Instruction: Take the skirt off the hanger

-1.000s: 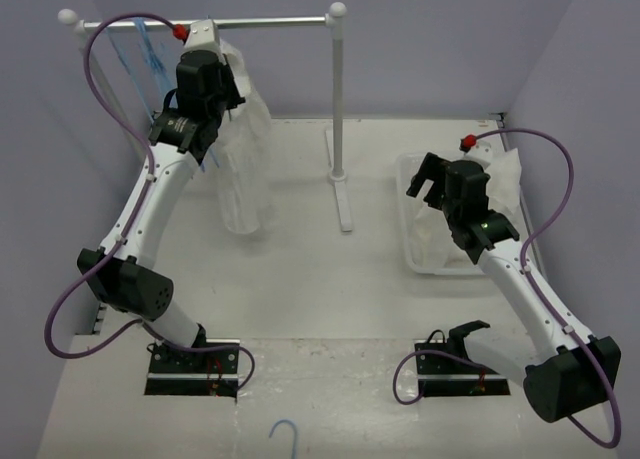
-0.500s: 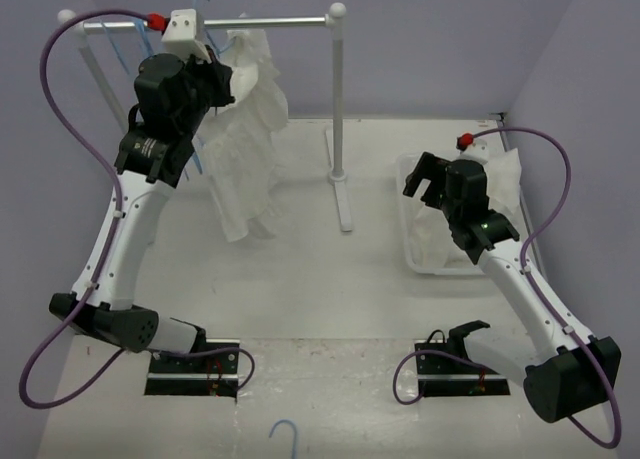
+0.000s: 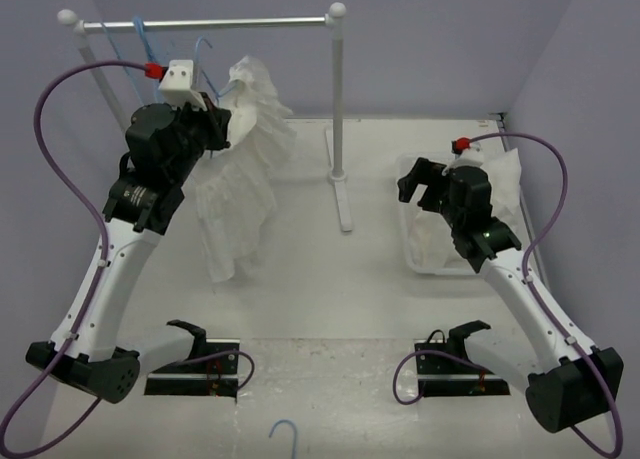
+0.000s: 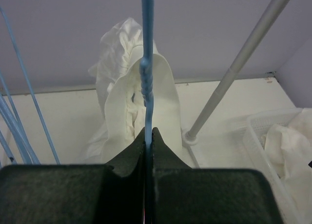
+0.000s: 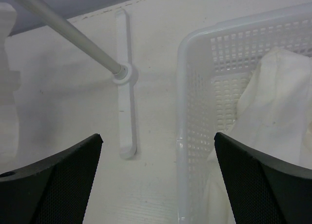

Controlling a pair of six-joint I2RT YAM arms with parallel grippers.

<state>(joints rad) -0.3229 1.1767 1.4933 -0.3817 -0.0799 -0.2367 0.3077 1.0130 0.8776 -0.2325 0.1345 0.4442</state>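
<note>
My left gripper [image 3: 212, 109] is shut on the light-blue hanger [image 4: 146, 63], gripping its wire below the twisted neck. The hanger [image 3: 207, 62] is off the silver rail [image 3: 230, 23] and held in front of it. The white ruffled skirt [image 3: 240, 169] hangs from it down toward the table; in the left wrist view the skirt [image 4: 124, 94] drapes just beyond my fingers. My right gripper [image 3: 418, 179] is open and empty, hovering over the left rim of the white basket [image 5: 187, 136], well to the right of the skirt.
Several other blue hangers [image 3: 140, 39] hang at the rail's left end. The rail's right post [image 3: 337, 109] and foot [image 5: 126, 112] stand mid-table. The basket [image 3: 425, 264] holds white fabric [image 5: 278, 102]. A loose blue hanger hook [image 3: 285, 434] lies at the near edge.
My left arm has lifted the hanger off the rail and drawn it toward me; the skirt swung along. The right gripper has shifted slightly.
</note>
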